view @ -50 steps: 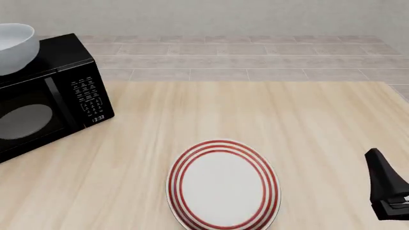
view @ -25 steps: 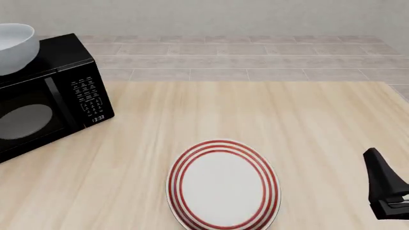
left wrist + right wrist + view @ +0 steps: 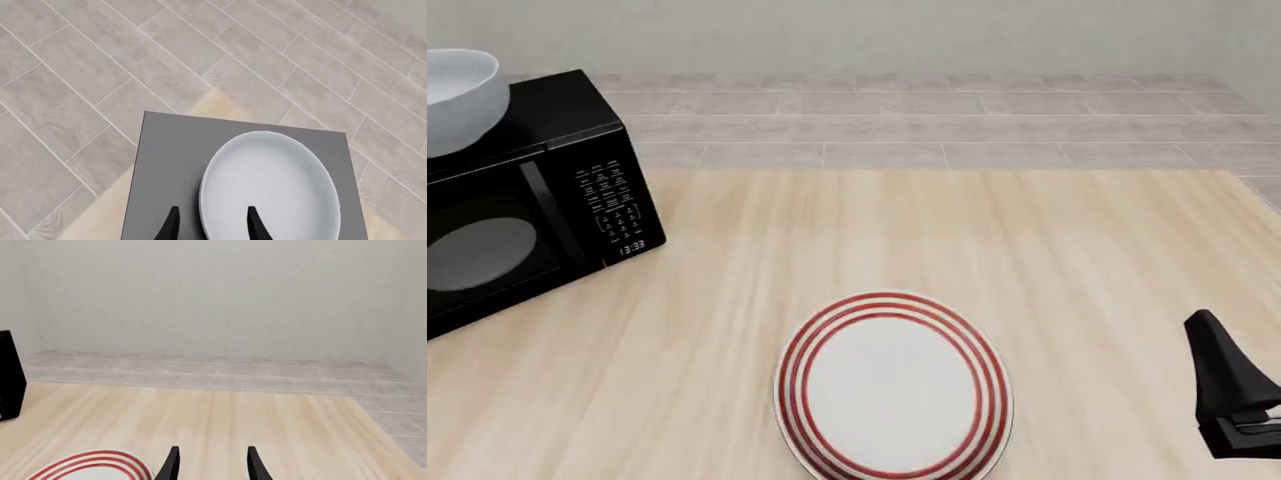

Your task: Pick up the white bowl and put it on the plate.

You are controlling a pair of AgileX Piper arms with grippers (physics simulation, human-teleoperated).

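Note:
The white bowl (image 3: 454,95) sits upright on top of the black microwave (image 3: 547,200) at the far left. In the left wrist view the bowl (image 3: 273,185) is seen from above. My left gripper (image 3: 213,226) is open, and the bowl's near rim shows between its fingers (image 3: 171,226); I cannot tell whether they touch it. This gripper is out of the front view. The plate (image 3: 892,388), white with red rings, lies flat near the table's front edge. My right gripper (image 3: 1205,330) hovers open to the right of the plate with nothing in it. The right wrist view shows the plate's edge (image 3: 93,465).
The wooden table (image 3: 1028,250) stretches between the microwave and the right edge. Tiled floor (image 3: 934,120) lies beyond the far edge. The microwave's grey top (image 3: 173,165) surrounds the bowl, with floor tiles (image 3: 80,75) below it.
The right gripper has drifted very slightly left. The bowl, plate and microwave have not moved.

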